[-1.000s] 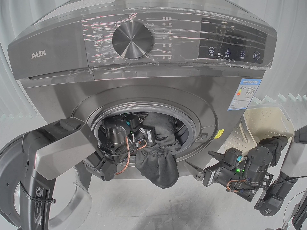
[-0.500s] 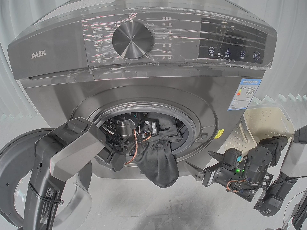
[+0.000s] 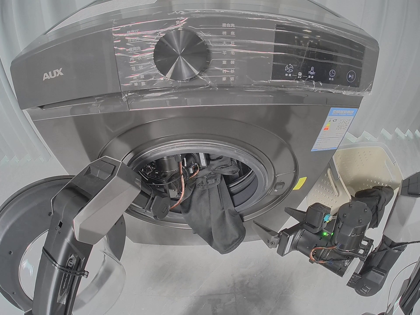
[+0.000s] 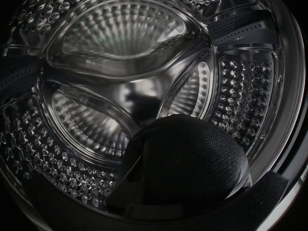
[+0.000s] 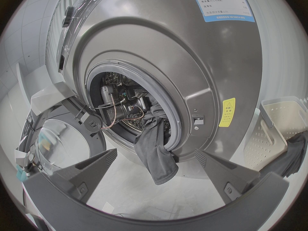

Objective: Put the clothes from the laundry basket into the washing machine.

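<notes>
Pale curtains (image 3: 396, 44) hang behind the washing machine (image 3: 245, 123). Head view: 1 dark cloth (image 3: 214, 217) hangs half out of its mouth. The right gripper (image 3: 278, 224) is spread wide, holding nothing, near the laundry basket (image 3: 367, 162). Left wrist view: the dark cloth covers the left gripper (image 4: 138, 180) inside the drum (image 4: 128, 48), and I cannot tell its grip. Right wrist view: it droops down the machine's front.

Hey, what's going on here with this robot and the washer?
The left arm is inside the open washing machine with a dark garment, part of which hangs out the front. The right gripper, jaws open, hovers beside the machine near the laundry basket, where another dark piece drapes over the edge.
</notes>
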`<state>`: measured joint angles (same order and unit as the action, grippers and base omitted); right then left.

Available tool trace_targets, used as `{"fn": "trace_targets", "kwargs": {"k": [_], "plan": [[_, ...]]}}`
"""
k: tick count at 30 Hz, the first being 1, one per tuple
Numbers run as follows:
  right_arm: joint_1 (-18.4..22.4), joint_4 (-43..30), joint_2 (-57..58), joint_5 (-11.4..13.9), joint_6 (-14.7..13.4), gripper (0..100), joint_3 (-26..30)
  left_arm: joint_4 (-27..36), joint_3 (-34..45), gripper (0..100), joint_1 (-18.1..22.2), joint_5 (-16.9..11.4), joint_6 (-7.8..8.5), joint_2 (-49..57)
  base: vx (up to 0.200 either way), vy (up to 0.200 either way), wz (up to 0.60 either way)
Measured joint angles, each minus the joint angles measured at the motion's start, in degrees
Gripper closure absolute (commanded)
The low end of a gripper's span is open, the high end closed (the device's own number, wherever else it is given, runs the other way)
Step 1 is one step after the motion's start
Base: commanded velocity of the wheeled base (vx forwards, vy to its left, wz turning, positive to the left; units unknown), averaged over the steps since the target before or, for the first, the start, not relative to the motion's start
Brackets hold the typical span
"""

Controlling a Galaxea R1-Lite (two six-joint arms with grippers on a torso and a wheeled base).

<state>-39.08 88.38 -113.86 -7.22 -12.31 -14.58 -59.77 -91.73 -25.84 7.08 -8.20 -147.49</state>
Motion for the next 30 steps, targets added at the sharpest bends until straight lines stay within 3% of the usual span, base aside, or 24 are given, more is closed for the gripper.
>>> {"fn": "trace_targets", "kwargs": {"k": [5,6,14,22,27,30], "plan": [[0.0,0.0,0.0,0.0,0.0,0,0.0,-0.1,0.5,100,0.6,0.0,-0.05,0.0,0.000,0.000,0.00],[0.0,0.0,0.0,0.0,0.0,0,0.0,-0.3,0.9,0,0.8,0.0,-0.05,0.0,0.000,0.000,0.00],[0.0,0.0,0.0,0.0,0.0,0,0.0,-0.6,6.7,0,0.5,-0.6,-0.13,1.9,0.000,0.000,0.00],[0.0,0.0,0.0,0.0,0.0,0,0.0,-0.1,18.7,0,-1.8,-4.1,0.22,6.8,0.000,0.000,0.00],[-0.2,0.0,-0.1,0.0,0.0,0,0.0,0.1,25.7,0,-4.1,-7.0,2.68,9.4,0.000,0.000,0.00],[-0.4,0.0,-0.1,-0.1,0.0,0,0.0,0.2,27.8,0,-5.2,-8.6,3.36,10.3,0.000,0.000,0.00]]}}
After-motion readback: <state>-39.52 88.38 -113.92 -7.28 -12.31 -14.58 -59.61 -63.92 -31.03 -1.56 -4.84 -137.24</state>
